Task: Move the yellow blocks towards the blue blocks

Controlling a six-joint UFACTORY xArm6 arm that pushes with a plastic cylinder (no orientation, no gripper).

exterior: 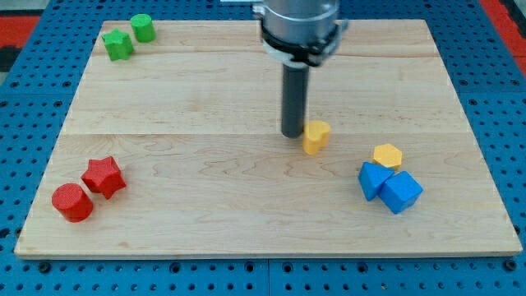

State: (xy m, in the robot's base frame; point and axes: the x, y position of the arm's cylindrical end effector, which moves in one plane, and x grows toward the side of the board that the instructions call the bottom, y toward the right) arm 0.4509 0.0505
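Near the tabletop's centre, my tip touches the left side of a yellow block. No pincer is fitted, so none shows. A yellow hexagonal block already touches two blue blocks. Risk: an off-centre push could let the near yellow block slip aside. Light wood, smooth; blue pegboard surrounds it; room unseen.
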